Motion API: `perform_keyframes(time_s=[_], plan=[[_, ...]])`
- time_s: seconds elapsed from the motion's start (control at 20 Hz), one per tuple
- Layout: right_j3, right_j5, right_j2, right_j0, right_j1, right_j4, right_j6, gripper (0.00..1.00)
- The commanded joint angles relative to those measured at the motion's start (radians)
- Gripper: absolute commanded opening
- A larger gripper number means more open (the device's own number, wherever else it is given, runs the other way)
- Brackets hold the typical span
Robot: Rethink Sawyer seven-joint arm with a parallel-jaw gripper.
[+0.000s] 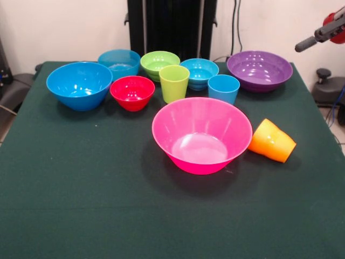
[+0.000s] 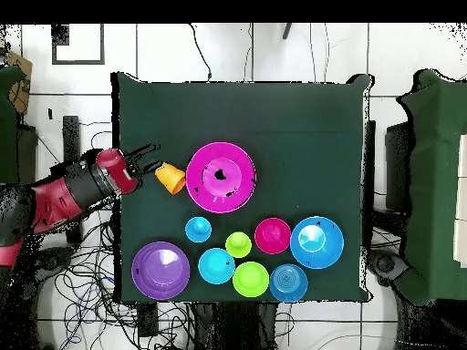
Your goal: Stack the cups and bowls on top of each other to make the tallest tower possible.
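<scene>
The huge pink bowl [image 1: 200, 135] [image 2: 221, 177] stands alone mid-table. The orange cup [image 1: 272, 140] [image 2: 171, 178] lies on its side against its rim. The light blue cup [image 1: 223, 88] [image 2: 198, 229] and lime green cup [image 1: 174, 82] [image 2: 238, 244] stand upright behind it. The red bowl [image 1: 132, 91], large blue bowl [image 1: 79, 84], ribbed cyan bowl [image 1: 119, 62], lime green bowl [image 1: 159, 63], small blue bowl [image 1: 199, 73] and purple bowl [image 1: 259, 70] sit separately along the back of the table. Nothing is stacked. My gripper [image 1: 306, 45] [image 2: 151, 158] is open and empty, at the table's side edge just beyond the orange cup.
The dark green cloth table [image 1: 108, 205] has bare room in front of the pink bowl. Cables and dark equipment [image 1: 329, 86] lie off the table's side below the arm.
</scene>
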Motion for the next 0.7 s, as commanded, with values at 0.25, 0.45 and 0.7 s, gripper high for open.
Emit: perform_keyframes(time_s=[0.25,0.45,0.7], plan=[[-0.079,0.077,0.068,-0.010,-0.024,-0.109,-0.187,1.00],[-0.085,0.079,0.077,-0.013,-0.026,-0.124,-0.176,1.00],[-0.088,0.093,0.101,-0.009,-0.047,-0.131,-0.188,1.00]])
